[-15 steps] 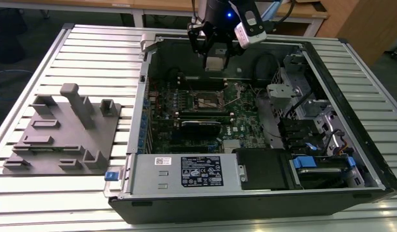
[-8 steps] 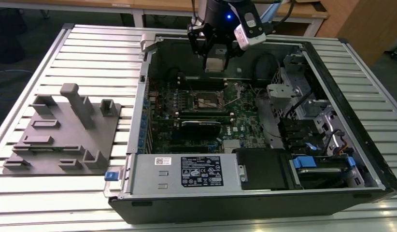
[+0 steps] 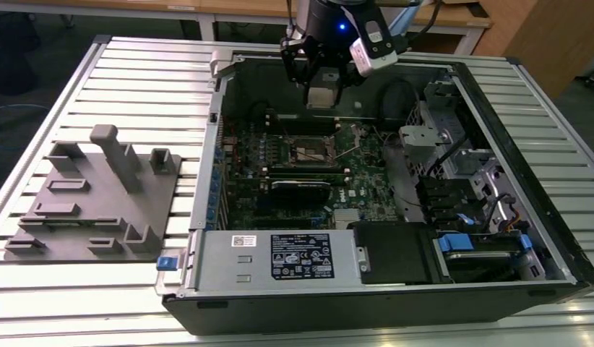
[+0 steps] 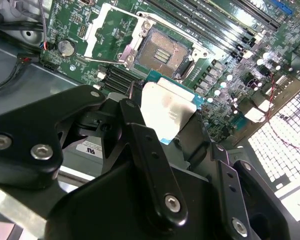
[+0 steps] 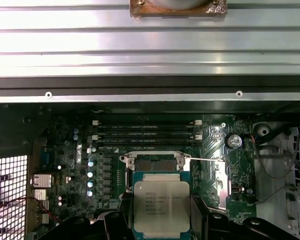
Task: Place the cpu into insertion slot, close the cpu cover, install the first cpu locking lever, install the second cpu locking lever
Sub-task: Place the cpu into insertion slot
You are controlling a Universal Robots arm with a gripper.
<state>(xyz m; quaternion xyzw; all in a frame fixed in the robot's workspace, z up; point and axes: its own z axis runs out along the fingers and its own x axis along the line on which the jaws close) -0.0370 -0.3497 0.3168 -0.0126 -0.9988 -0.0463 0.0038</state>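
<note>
Inside the open computer case [image 3: 490, 123] on the table [image 3: 133, 79], the end effector [image 5: 161, 222] pinches the cpu [image 5: 161, 205] by its edges, above the green board. Beyond it, the insertion slot [image 4: 162, 52] lies bare, with the cpu cover [image 4: 94, 31] swung open beside it.

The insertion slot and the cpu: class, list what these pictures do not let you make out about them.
- First wrist view: the cpu hides much of the insertion slot.
- Second wrist view: the tool's black links cover the cpu's lower edge, hiding where it is gripped.
- Exterior view: the insertion slot's contacts are too small to make out.
</note>
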